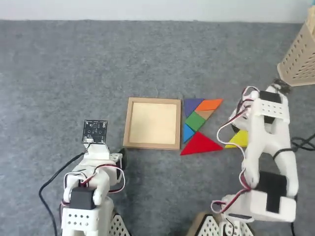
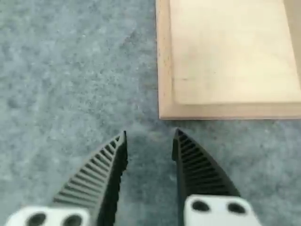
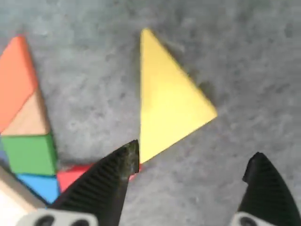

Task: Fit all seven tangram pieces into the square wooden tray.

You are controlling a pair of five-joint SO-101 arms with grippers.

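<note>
The square wooden tray (image 1: 152,123) lies empty at the table's middle. Right of it are the purple (image 1: 192,104), orange (image 1: 210,104), tan (image 1: 204,114), green (image 1: 195,120) and blue (image 1: 188,132) pieces, with the red triangle (image 1: 201,145) in front. The yellow triangle (image 1: 239,139) lies farther right, partly under the right arm. My right gripper (image 3: 195,155) hangs open just above the yellow triangle (image 3: 169,99), one fingertip (image 3: 129,153) over its corner. My left gripper (image 2: 149,141) is open over bare carpet, just short of the tray's (image 2: 164,70) near corner.
A pale slatted basket (image 1: 300,54) stands at the far right. A small black circuit board (image 1: 95,131) sits on the left arm. Grey carpet covers the whole table, with free room on the left and at the back.
</note>
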